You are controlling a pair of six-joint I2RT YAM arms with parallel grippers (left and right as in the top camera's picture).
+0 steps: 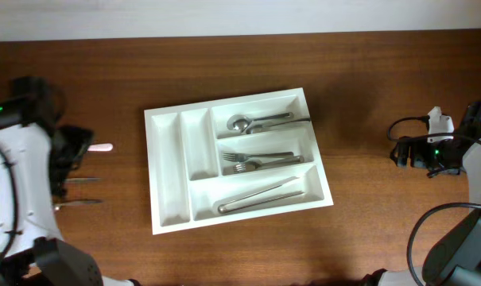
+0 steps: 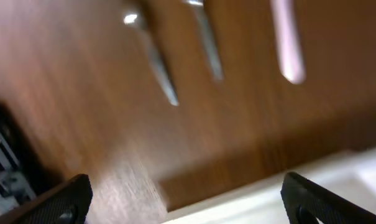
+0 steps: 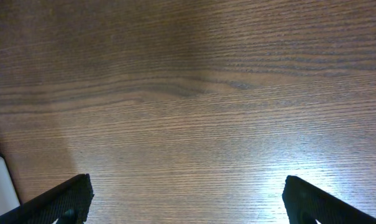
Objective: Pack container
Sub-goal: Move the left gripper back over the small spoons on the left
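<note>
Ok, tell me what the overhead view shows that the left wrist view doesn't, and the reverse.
Only overhead: the whole container, spoons, forks and long metal pieces in its three wide compartments, and the right arm. Only left wrist: the left gripper up close, jaws wide open, plus a blurred white edge I cannot identify. Both: the pink handle and two metal utensils on the wooden table.

— The left wrist view is all blur for us: the pink handle and two metal utensils run off the top edge.
— From overhead we lose their other ends under the left arm — too small to call fork or knife.
— And the white piece at the right wrist view's left edge?
— Cut off; we cannot tell what it is.
</note>
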